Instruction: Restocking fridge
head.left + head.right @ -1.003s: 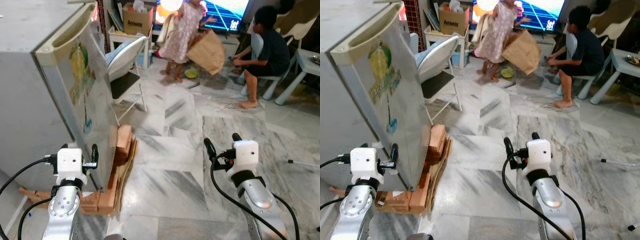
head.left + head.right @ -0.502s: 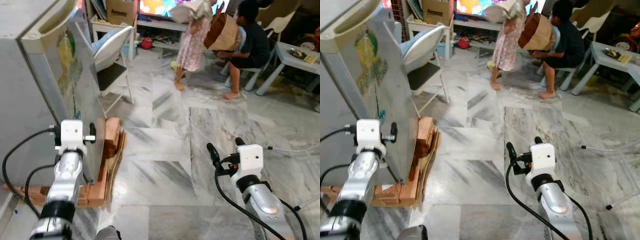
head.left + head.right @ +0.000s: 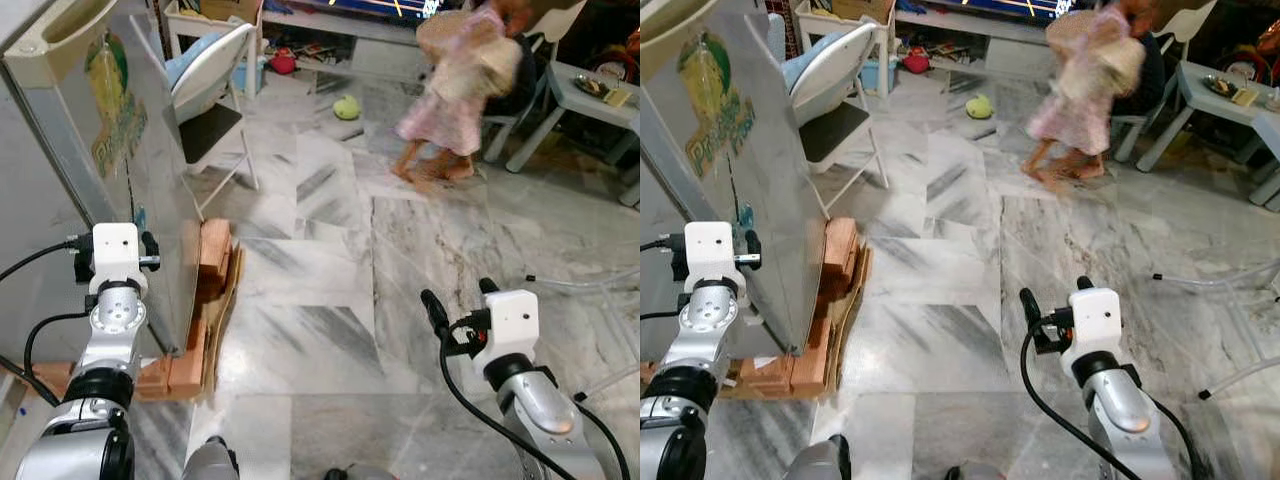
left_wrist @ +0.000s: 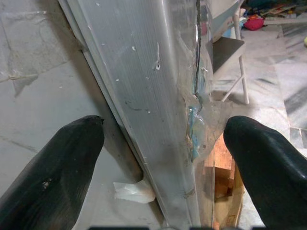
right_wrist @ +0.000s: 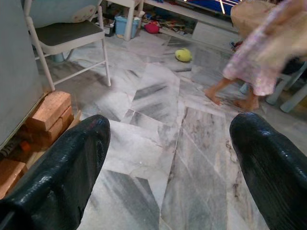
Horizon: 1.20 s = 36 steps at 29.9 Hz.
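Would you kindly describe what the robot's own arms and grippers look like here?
Both arms are silver metal tubes with black joints, each topped by a white box-shaped wrist housing. Black cables loop from each housing. The left gripper and right gripper each have two long, rounded, glossy black fingers.

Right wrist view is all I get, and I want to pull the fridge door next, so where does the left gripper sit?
Observer: The left gripper straddles the edge of the fridge door, fingers open on either side.
Operator: Anything on the door's front?
Observer: A yellow-green sticker, high up.
Operator: Any floor hazard on my right?
Observer: The thin pale tube legs of a rack or folding chair stand on the marble to the robot's right.
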Available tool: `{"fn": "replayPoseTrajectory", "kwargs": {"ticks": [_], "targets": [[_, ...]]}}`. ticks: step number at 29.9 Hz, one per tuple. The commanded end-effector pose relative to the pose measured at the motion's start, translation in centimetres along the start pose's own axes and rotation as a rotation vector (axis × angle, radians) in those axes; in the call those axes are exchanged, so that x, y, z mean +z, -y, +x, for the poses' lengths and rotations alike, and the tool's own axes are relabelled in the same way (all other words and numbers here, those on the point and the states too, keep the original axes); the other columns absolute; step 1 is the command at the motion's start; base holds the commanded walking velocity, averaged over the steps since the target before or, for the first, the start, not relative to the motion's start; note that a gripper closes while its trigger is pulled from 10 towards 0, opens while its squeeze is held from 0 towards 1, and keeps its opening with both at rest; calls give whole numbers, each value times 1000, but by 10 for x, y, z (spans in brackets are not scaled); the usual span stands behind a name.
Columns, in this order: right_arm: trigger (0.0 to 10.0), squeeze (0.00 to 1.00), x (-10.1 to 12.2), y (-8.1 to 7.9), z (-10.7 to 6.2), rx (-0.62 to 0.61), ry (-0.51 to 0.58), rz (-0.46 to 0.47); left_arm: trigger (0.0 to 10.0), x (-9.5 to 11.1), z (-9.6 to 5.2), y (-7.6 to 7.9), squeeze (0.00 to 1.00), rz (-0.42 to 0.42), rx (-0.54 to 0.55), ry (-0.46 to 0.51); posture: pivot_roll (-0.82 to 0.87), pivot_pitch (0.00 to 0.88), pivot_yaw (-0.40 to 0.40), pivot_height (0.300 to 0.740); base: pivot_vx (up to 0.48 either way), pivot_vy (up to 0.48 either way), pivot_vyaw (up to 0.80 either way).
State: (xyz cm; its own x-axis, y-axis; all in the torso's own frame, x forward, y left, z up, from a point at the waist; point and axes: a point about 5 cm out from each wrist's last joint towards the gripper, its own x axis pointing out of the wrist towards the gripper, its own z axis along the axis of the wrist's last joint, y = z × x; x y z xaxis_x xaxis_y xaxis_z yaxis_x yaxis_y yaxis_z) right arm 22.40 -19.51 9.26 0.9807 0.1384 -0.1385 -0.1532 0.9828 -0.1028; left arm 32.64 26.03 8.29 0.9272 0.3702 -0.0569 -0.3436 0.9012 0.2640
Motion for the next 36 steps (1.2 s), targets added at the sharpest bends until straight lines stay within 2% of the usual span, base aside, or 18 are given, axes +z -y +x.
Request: {"fn": "replayPoseTrajectory", "kwargs": {"ticks": [1, 5, 7, 9, 10, 11, 15, 17, 18, 19, 20, 21, 24, 28, 29, 30, 31, 36], "targets": [[10000, 0, 5, 2, 0, -9, 8, -8, 10000, 6, 4, 5, 0, -29, -24, 3, -94, 131, -131, 740, 0, 0, 0], [10000, 0, 4, 1, 1, -6, 5, -6, 10000, 21, 8, 25, 0, -56, -126, 42, -88, 126, -131, 740, 0, 0, 0], [10000, 0, 2, 1, 2, -7, -2, -6, 10000, 35, 10, 45, 0, -62, -216, 80, -85, 123, -131, 740, 0, 0, 0], [10000, 0, 1, 1, 3, -7, -5, -5, 10000, 41, 10, 53, 0, -63, -249, 95, -80, 118, -130, 740, 0, 0, 0], [10000, 0, -1, 1, 4, -8, -14, -5, 10000, 47, 9, 63, 0, -64, -286, 109, -79, 116, -129, 740, 0, 0, 0], [10000, 0, -6, 1, 6, -9, -43, -13, 10000, 57, 7, 81, 0, -60, -361, 137, -74, 111, -128, 740, 0, 0, 0], [10000, 0, -19, 1, 7, -19, -118, -22, 10000, 76, -3, 117, 0, -54, -505, 196, -67, 104, -126, 740, 0, 0, 0], [10000, 0, -26, 2, 7, -20, -161, -25, 10000, 90, -15, 145, 0, -75, -617, 234, -64, 105, -125, 740, 0, 0, 0], [10000, 0, -31, 3, 6, -23, -192, -31, 10000, 103, -33, 172, 0, -84, -747, 295, -60, 106, -124, 740, 0, 0, 0], [10000, 0, -31, 3, 6, -23, -192, -31, 10000, 103, -33, 172, 0, -84, -747, 295, -60, 106, -124, 740, 0, 0, 0], [10000, 0, -40, 3, 4, -26, -237, -20, 10000, 120, -68, 210, 0, -100, -958, 387, -50, 95, -123, 740, 0, 0, 0], [10000, 0, -44, 3, 4, -27, -256, -13, 10000, 128, -89, 227, 0, -108, -1062, 437, -51, 93, -121, 740, 0, 0, 0], [10000, 0, -48, -2, 4, -18, -272, -3, 10000, 139, -122, 249, 0, -131, -1222, 490, -58, 82, -112, 740, 0, 0, 0], [10000, 0, -48, -5, 5, -17, -267, 0, 10000, 138, -116, 247, 0, -135, -1211, 479, -57, 75, -105, 740, 0, 0, 0], [10000, 0, -49, -6, 6, -19, -267, 6, 10000, 131, -94, 231, 0, -114, -1134, 449, -51, 70, -101, 740, 0, 0, 0], [10000, 0, -50, -7, 7, -19, -268, 9, 10000, 126, -83, 222, 0, -107, -1090, 432, -46, 66, -99, 740, 0, 0, 0], [10000, 0, -50, -7, 7, -20, -268, 10, 10000, 124, -77, 216, 0, -104, -1063, 420, -46, 66, -99, 740, 0, 0, 0], [10000, 0, -44, -13, 18, -22, -208, 53, 10000, 89, -43, 157, 0, -37, -915, 337, -11, 46, -87, 740, 0, 0, 0]]}}
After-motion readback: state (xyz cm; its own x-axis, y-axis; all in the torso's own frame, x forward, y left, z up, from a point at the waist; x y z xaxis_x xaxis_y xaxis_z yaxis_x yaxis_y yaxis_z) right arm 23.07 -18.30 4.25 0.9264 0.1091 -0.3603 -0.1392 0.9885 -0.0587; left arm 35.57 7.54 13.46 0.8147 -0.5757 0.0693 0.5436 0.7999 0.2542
